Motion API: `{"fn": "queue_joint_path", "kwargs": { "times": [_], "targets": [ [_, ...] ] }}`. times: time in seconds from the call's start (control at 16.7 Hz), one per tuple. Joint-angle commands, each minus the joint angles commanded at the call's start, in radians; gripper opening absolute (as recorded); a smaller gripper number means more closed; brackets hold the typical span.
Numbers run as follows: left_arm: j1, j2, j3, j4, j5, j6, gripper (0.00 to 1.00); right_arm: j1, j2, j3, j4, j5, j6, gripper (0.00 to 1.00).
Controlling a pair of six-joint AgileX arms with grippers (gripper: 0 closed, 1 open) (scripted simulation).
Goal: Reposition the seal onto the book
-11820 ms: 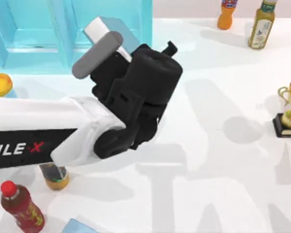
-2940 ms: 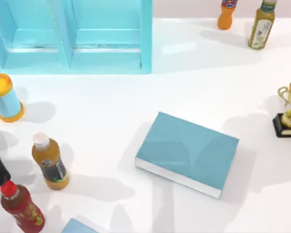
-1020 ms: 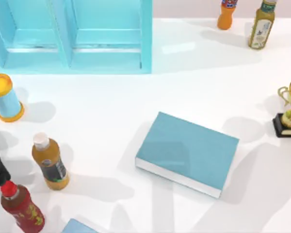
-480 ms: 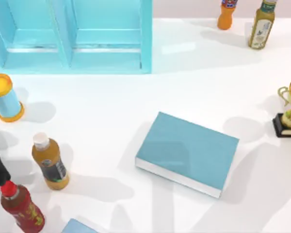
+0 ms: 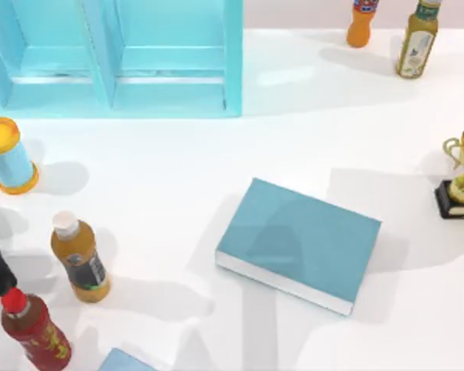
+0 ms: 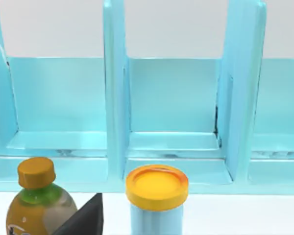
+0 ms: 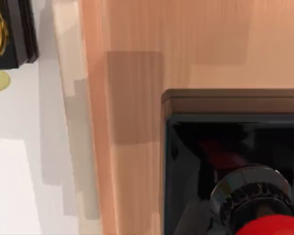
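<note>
Teal-blue book [image 5: 299, 244] is lying flat mid-table, cover bare, open white table [image 5: 294, 139] on all sides. Red seal [image 7: 272, 226] knob is showing in the right wrist view over a black housing. Grip state: can't tell.

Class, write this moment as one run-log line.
book: flat, mid-table, top bare | seal: close to right wrist camera, not on book | placement pending
</note>
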Motion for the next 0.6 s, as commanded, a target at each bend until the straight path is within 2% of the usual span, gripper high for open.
{"fn": "queue_joint_path", "kwargs": {
  "times": [0.3,0.6],
  "targets": [
    [0.0,0.0,0.0,0.0,0.0,0.0,1.0,0.198,-0.064,0.168,-0.238,-0.003,0.177,0.0],
    [0.0,0.0,0.0,0.0,0.0,0.0,1.0,0.228,-0.075,0.194,-0.27,-0.004,0.206,0.0]
  ]
}}
